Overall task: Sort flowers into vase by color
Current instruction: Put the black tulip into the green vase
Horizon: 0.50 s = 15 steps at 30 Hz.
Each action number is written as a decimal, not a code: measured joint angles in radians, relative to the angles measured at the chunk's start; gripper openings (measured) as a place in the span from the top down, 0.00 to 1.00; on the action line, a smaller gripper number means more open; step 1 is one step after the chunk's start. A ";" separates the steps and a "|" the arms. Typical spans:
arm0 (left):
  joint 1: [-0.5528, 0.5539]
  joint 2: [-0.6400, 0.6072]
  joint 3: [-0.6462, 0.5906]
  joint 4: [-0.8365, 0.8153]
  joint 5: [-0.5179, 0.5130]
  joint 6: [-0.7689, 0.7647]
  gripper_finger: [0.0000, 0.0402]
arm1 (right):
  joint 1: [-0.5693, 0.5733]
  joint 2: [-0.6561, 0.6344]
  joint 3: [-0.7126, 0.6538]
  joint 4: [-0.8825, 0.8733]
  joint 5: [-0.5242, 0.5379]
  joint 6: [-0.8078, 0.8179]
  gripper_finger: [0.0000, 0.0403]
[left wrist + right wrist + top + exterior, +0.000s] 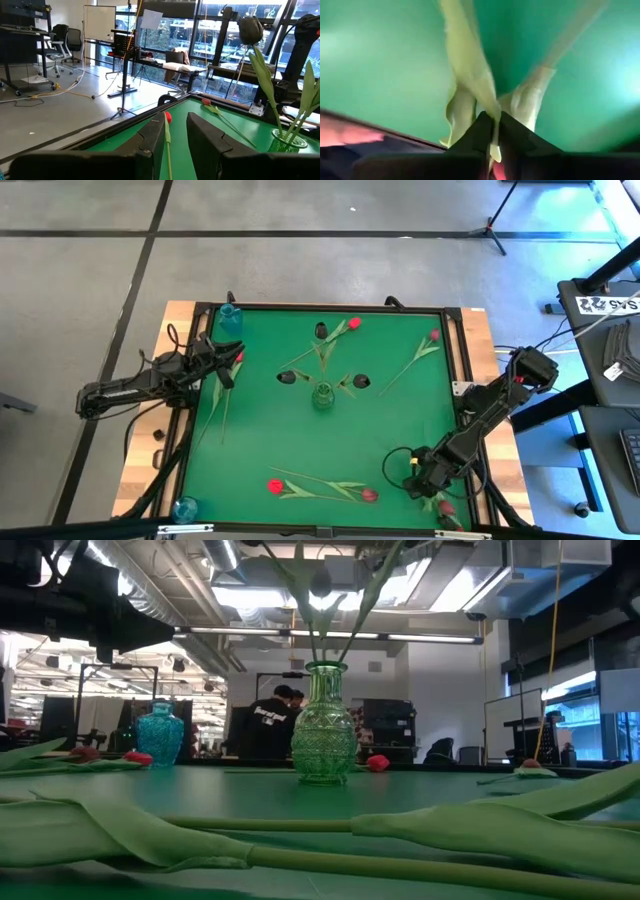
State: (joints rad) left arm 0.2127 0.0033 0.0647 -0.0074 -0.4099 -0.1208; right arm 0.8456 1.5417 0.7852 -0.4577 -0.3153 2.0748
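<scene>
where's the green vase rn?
In the high view, the green vase stands upright near the middle of the green mat, dark tulips spreading from it, between both arms.

a person in a dark top point(268, 728) stands beyond the table — office chairs point(65, 42) and a whiteboard point(99, 22) farther off.

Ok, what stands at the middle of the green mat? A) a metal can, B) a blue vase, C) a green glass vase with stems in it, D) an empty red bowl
C: the high view shows the green glass vase at the mat's centre, stems rising from it.
</scene>
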 joint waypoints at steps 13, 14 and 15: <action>0.000 0.000 0.000 0.000 0.000 0.000 0.80 | -0.081 0.000 0.207 -0.277 0.349 -0.160 0.96; 0.000 0.000 0.000 0.000 0.000 0.000 0.80 | -0.081 0.000 0.205 -0.277 0.372 -0.128 0.96; 0.000 0.000 0.000 0.000 0.000 0.000 0.80 | -0.082 -0.001 0.201 -0.275 0.391 -0.081 0.96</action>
State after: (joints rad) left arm 0.2127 0.0033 0.0650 -0.0074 -0.4096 -0.1208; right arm 0.7640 1.5406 0.9864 -0.7325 0.0754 1.9935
